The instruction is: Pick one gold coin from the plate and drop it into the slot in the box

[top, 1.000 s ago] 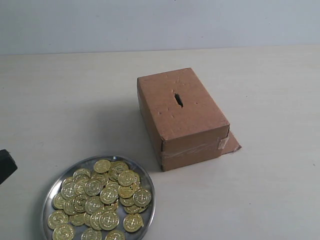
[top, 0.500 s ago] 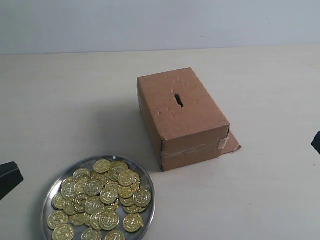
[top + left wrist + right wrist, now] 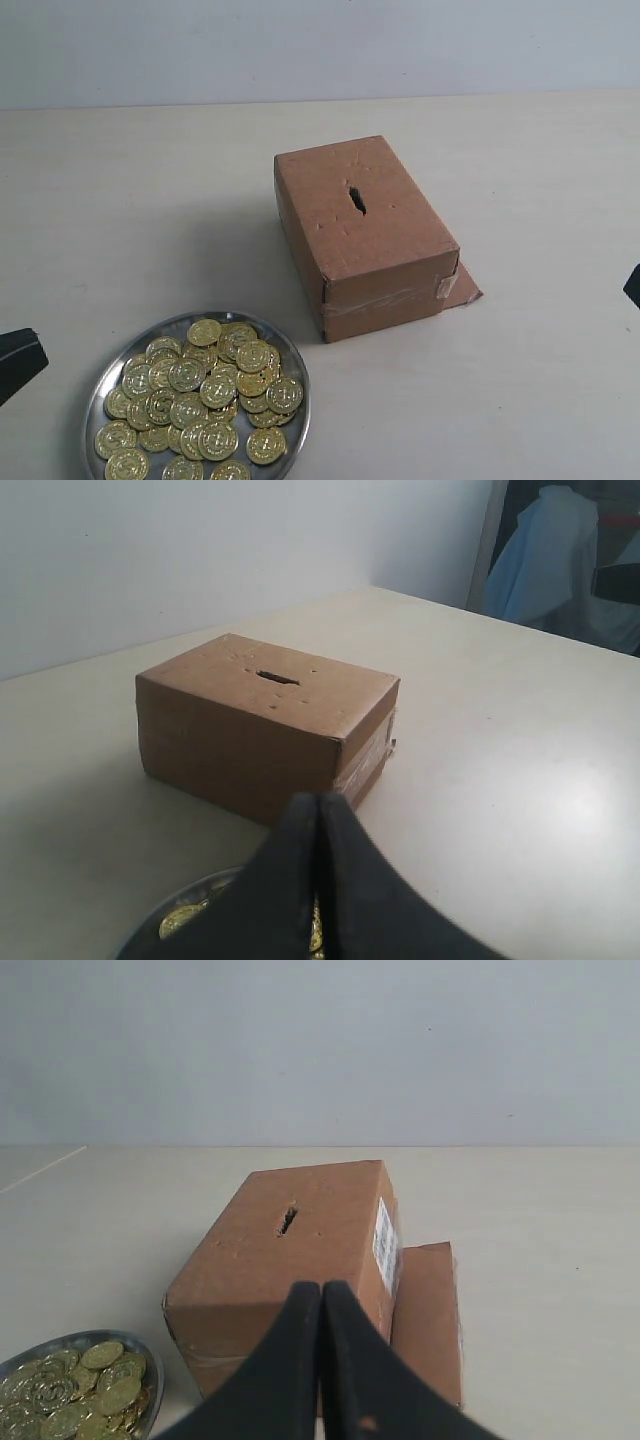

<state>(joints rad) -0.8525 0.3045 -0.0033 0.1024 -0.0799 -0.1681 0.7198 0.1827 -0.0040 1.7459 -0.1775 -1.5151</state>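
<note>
A round silver plate point(image 3: 290, 365) heaped with several gold coins point(image 3: 200, 395) lies at the front left of the table. Behind it to the right stands the brown cardboard box point(image 3: 365, 235), taped at its near end, with the dark slot point(image 3: 356, 200) in its top. My left gripper point(image 3: 18, 362) pokes in at the left edge, beside the plate; in the left wrist view it point(image 3: 320, 802) is shut and empty, above the plate's rim point(image 3: 185, 895). My right gripper point(image 3: 633, 284) shows only at the right edge, shut and empty in the right wrist view point(image 3: 321, 1290), facing the box point(image 3: 300, 1250).
A cardboard flap point(image 3: 462, 285) sticks out from the box's base on the right. The pale table point(image 3: 150, 220) runs back to a white wall. A blue cloth point(image 3: 550, 560) hangs beyond the table in the left wrist view.
The left gripper has dropped slightly lower at the left edge. The right gripper's tip has come into view at the right edge. The plate, coins and box have not moved.
</note>
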